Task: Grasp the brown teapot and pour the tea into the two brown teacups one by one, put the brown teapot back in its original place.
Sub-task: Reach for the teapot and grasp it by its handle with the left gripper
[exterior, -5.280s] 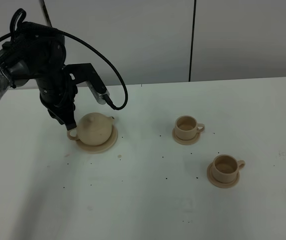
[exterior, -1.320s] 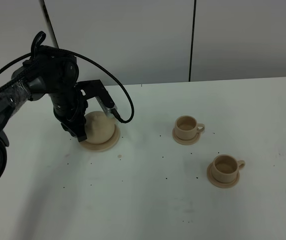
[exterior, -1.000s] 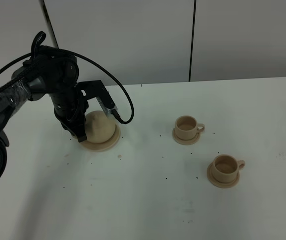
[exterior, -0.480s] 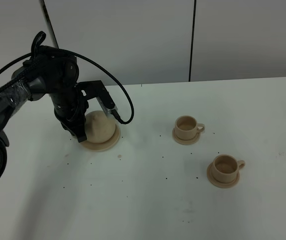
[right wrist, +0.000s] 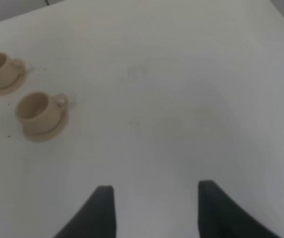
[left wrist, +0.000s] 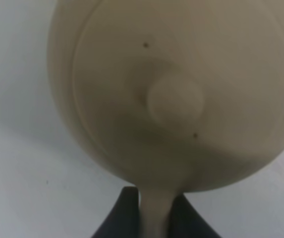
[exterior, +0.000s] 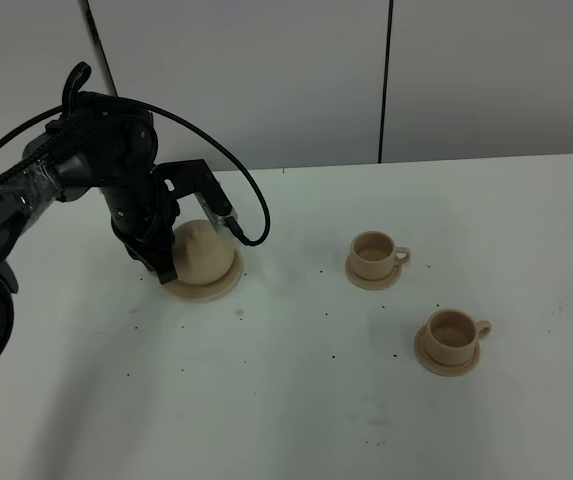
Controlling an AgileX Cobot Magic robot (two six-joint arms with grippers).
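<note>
On its wide saucer (exterior: 202, 293) at the worktop's (exterior: 296, 400) left, the teapot (exterior: 207, 253) sits with its thin handle (left wrist: 154, 218) pinched between the left fingers (left wrist: 123, 220). The right fingers (right wrist: 99, 210) gape wide, holding nothing. Held so far off-centre, the pot may pivot when lifted, slopping tea or shedding its lid (left wrist: 174, 96) before reaching the cups (exterior: 374, 252).

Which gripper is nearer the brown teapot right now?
Left. The left gripper is shut on the handle of the brown teapot; the right gripper is open above the table, teapot outside its view.
</note>
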